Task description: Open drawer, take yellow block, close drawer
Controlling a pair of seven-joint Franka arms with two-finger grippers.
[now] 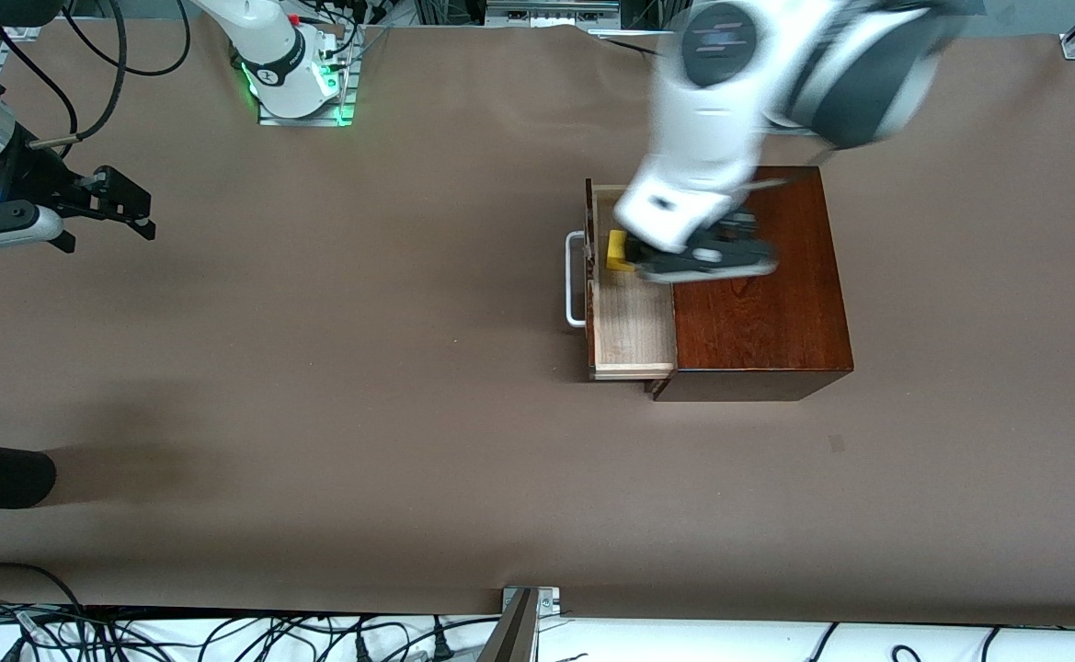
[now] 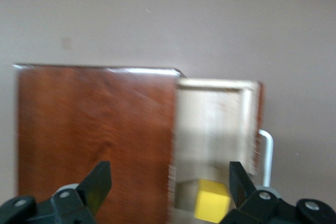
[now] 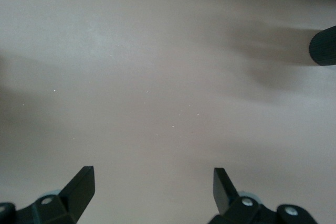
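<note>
A: How far along are we?

B: The drawer (image 1: 627, 317) is sitting pulled out right of frame centre, and the yellow block (image 1: 618, 250) is lying in its upper end, not yet taken. The left gripper (image 1: 684, 259) is hanging over it, fingers spread, empty. Grasping and closing are left.

A: And the other arm?

B: The right gripper (image 1: 123, 207) is waiting at the upper left, spread over bare surface (image 3: 157, 77). The left wrist view is showing the block (image 2: 211, 200) beside one finger (image 2: 239, 179); the front view is showing the block too.
</note>
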